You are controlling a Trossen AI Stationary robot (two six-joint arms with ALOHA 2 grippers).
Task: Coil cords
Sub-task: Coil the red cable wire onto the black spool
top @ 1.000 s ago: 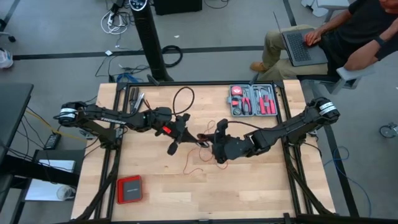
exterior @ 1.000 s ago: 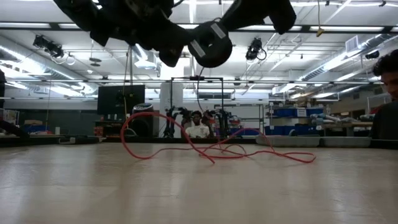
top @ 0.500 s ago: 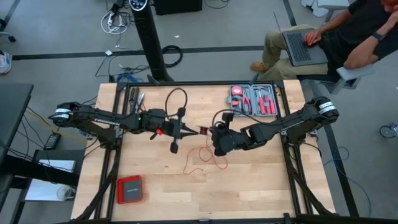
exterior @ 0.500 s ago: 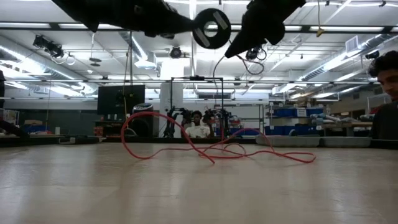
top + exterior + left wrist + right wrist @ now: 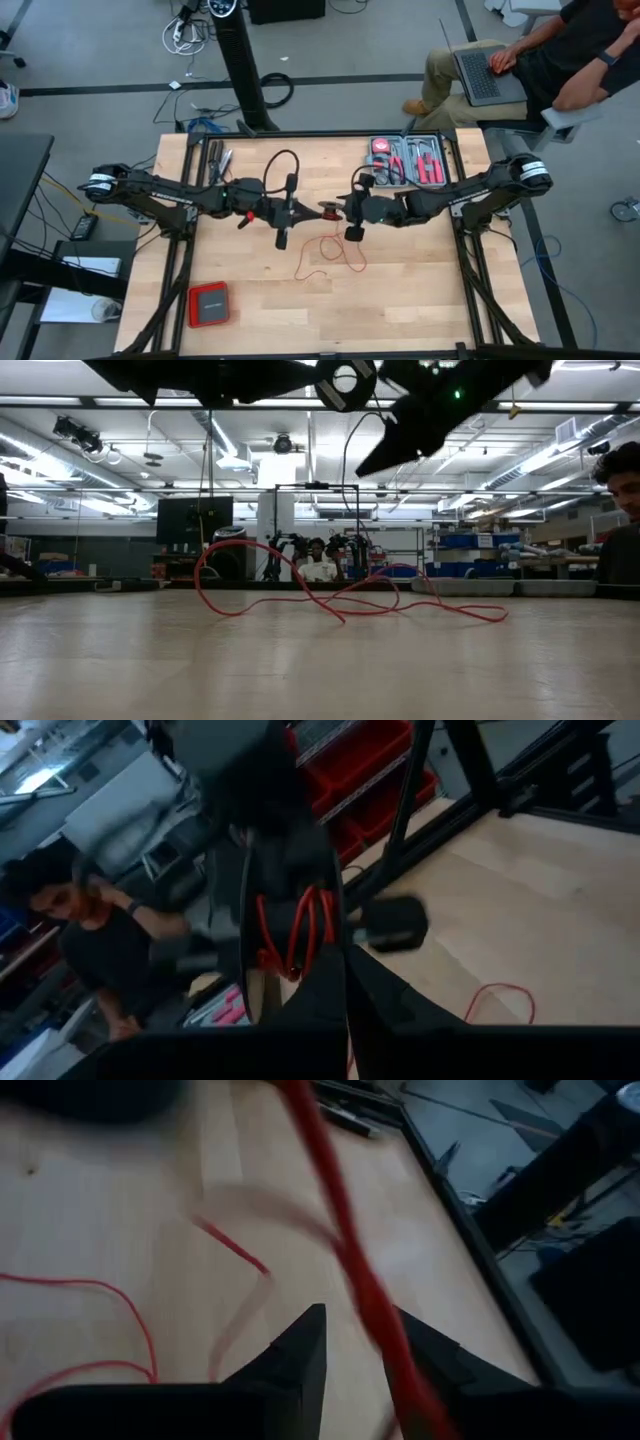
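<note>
The thin red cord lies partly loose in loops on the table [image 5: 335, 252] [image 5: 340, 596]. Its other part is wound on a small dark spool held up over the table's middle, with my left gripper [image 5: 305, 212] [image 5: 295, 970] shut on it. My right gripper [image 5: 342, 212] [image 5: 365, 1365] faces it from the right, close by and open. A strand of the cord [image 5: 345, 1230] runs between its two fingers. Both grippers hang well above the table in the low view. My left gripper holds the spool of red cord [image 5: 290, 945] between its dark fingers [image 5: 325, 935]. It comes in about level from the table's left. The spool is lifted clear, and a strand leads from it down to the loose part on the table. My right gripper has a strand between its open fingers; whether they touch it I cannot tell.
A grey tool tray [image 5: 405, 162] stands at the far right. A flat red box [image 5: 208, 303] lies near the front left corner. Loose tools [image 5: 220, 160] lie at the far left. A person with a laptop [image 5: 490, 70] sits beyond the far right corner.
My right gripper has gone toward the table's far edge and down a little, rolling as it went. My left gripper has rolled about its own line and risen a little, keeping its hold. The loose cord on the table has barely shifted.
</note>
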